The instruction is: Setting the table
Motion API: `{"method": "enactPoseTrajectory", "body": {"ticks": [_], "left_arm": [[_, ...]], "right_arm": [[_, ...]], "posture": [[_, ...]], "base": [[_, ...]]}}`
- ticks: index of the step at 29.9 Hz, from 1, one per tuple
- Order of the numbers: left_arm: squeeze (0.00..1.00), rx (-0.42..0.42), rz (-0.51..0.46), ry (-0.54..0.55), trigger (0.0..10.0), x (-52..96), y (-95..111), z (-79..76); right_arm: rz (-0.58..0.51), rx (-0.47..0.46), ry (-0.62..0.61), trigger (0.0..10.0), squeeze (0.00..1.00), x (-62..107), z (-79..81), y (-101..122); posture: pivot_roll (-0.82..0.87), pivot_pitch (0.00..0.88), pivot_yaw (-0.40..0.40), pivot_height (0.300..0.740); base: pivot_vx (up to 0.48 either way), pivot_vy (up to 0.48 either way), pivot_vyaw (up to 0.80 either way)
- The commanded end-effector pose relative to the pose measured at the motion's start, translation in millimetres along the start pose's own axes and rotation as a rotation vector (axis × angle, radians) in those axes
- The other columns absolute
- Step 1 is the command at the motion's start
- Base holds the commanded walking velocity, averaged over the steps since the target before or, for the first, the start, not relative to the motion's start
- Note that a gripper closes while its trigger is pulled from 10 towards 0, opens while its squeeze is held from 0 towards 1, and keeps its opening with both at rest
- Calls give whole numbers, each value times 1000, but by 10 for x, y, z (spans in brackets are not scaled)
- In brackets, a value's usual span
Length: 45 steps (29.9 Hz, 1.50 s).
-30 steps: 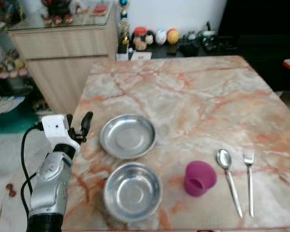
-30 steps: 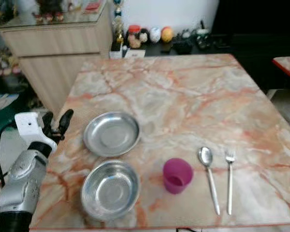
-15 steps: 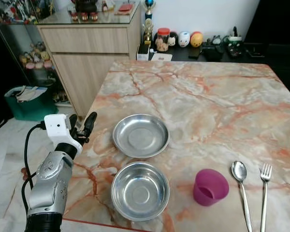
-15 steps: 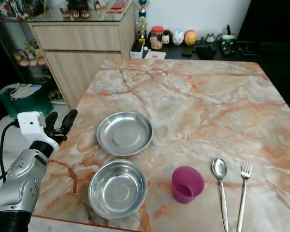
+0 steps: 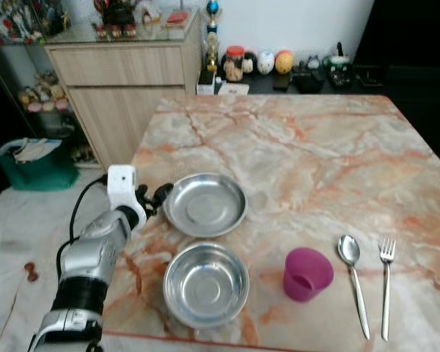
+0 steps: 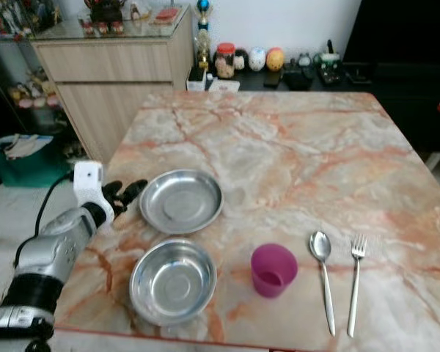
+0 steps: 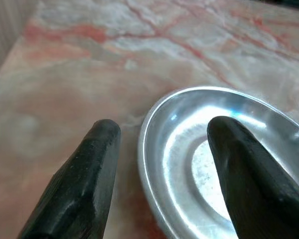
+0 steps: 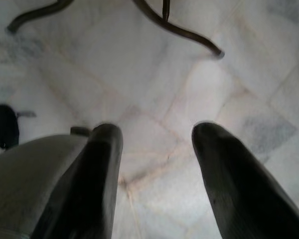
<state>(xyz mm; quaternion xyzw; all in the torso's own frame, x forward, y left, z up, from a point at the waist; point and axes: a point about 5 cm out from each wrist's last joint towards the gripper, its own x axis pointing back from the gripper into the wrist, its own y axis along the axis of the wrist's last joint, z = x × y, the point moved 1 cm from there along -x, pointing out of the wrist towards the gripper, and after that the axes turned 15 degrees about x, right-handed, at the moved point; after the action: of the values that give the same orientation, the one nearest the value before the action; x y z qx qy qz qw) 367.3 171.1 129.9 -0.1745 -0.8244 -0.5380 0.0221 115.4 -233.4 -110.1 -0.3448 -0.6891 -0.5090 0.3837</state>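
1. The left gripper (image 7: 159,164) is spread wide at the left edge of the marble table (image 5: 315,147). One black finger is outside the rim of the plate (image 5: 205,204) and the other is over its hollow. It pinches nothing yet.
2. The plate is a shallow steel dish, lying flat, just behind a steel bowl (image 5: 206,284).
3. It looks light, stiff and slick. The thin raised rim seems the best place to pinch, squarely, so it does not skid.
4. To the right stand a purple cup (image 5: 306,273), then a spoon (image 5: 352,275) and a fork (image 5: 386,282), side by side.
5. The right gripper (image 8: 157,164) hangs spread over pale floor, idle.
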Motion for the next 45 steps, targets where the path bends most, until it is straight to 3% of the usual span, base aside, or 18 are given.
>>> {"method": "enactPoseTrajectory", "body": {"ticks": [1,12,22,23,24,25,29,30,39,45], "left_arm": [[0,-22,38,18,10000,-58,-35,-23],[0,-61,78,75,10000,-141,-58,15],[0,-66,68,178,10000,-151,-72,183],[373,-38,63,197,10000,-148,-78,208],[373,-31,61,204,10000,-150,-79,217],[1000,-17,58,210,10000,-150,-82,225],[1000,9,54,215,10000,-154,-93,231],[0,12,58,210,10000,-156,-101,228],[0,32,87,154,10000,-166,-140,187],[0,-13,123,78,10000,-175,-151,99]], "right_arm": [[-3,-7,-3,10000,0,-3,7,10],[-6,-18,-10,10000,0,-5,10,17],[-7,-14,-8,10000,0,-7,13,26],[-7,-15,-9,10000,0,-7,12,25],[-7,-15,-9,10000,0,-7,12,25],[-7,-15,-9,10000,0,-7,12,24],[-6,-14,-10,10000,0,-6,10,22],[-5,-14,-10,10000,0,-6,9,20],[-5,-9,-11,10000,0,-4,3,16],[-7,-7,-10,10000,0,-5,1,22]], "posture": [[-35,0,29,732],[-42,0,36,732],[-47,0,40,732],[-48,0,39,732],[-49,0,38,732],[-51,0,38,732],[-49,0,36,732],[-52,0,36,732],[-52,0,34,732],[-48,0,31,732]], "base": [[0,0,0],[0,0,0],[0,0,0],[0,0,0],[0,0,0],[0,0,0],[0,0,0],[0,0,0],[0,0,0],[0,0,0]]}}
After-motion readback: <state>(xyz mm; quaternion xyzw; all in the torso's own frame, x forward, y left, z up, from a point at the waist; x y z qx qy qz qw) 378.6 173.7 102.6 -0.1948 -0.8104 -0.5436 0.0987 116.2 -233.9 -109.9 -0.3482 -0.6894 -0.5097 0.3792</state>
